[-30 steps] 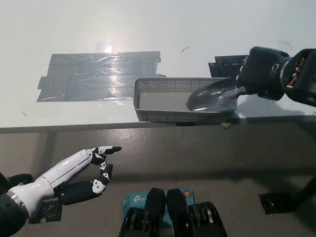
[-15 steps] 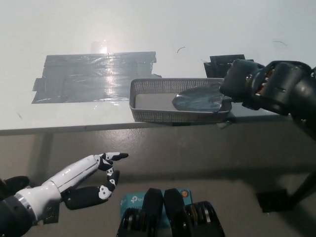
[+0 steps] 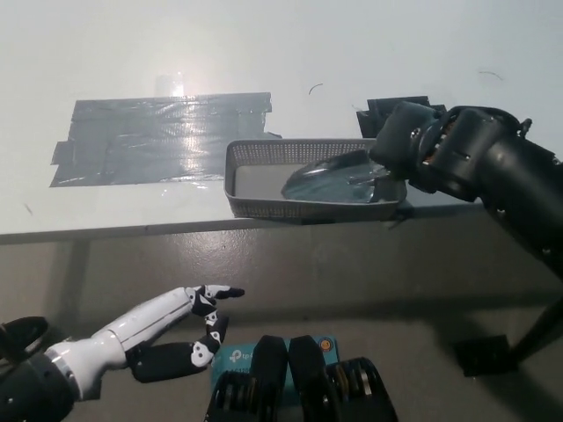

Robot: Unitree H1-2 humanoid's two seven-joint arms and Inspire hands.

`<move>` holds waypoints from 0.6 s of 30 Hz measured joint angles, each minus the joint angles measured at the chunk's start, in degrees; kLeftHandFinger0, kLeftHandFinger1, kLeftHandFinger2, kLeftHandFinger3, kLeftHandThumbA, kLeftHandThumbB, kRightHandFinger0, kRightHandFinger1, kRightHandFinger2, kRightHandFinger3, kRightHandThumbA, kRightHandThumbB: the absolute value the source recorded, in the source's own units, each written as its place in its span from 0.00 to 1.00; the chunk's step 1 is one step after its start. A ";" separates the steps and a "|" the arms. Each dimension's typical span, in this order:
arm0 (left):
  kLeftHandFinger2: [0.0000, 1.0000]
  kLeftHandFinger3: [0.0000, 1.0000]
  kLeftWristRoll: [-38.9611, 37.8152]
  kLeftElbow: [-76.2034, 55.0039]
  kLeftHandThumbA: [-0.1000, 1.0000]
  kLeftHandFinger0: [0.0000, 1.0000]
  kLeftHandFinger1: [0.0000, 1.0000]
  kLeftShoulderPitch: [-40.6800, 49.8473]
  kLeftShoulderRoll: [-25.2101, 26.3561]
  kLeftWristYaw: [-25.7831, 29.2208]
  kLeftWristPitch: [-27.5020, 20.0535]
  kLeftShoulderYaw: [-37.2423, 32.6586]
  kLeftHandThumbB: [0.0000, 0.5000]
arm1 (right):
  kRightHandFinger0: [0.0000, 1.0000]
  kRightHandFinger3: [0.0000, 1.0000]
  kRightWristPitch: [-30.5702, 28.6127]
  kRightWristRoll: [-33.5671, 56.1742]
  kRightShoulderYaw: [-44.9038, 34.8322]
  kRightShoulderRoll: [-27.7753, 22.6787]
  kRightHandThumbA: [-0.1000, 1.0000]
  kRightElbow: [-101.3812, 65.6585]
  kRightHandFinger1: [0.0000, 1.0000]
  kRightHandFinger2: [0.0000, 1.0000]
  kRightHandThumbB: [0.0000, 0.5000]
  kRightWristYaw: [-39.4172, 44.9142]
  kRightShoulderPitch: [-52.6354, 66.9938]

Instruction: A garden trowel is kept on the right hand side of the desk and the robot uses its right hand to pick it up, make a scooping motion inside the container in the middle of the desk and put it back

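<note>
**Trowel blade sweeps deeper into the container**

The garden trowel (image 3: 327,179) now has its blade low inside the mesh container (image 3: 264,207), near the middle. A second ago it sat at the container's right end. The black right hand (image 3: 412,148) has followed it leftward, fingers clenched around the handle just past the right rim. This looks like the scooping stroke under way, with the return to the tabletop (image 3: 132,53) not yet done. The white left hand (image 3: 180,332) rests low at the left, fingers apart, holding nothing.
</note>
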 measured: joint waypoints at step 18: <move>0.94 1.00 0.57 2.62 1.00 1.00 1.00 -0.05 -1.05 0.04 -0.60 -2.39 0.56 | 0.00 0.24 9.13 1.67 -15.10 5.88 0.00 5.83 0.18 0.49 0.05 -7.29 5.05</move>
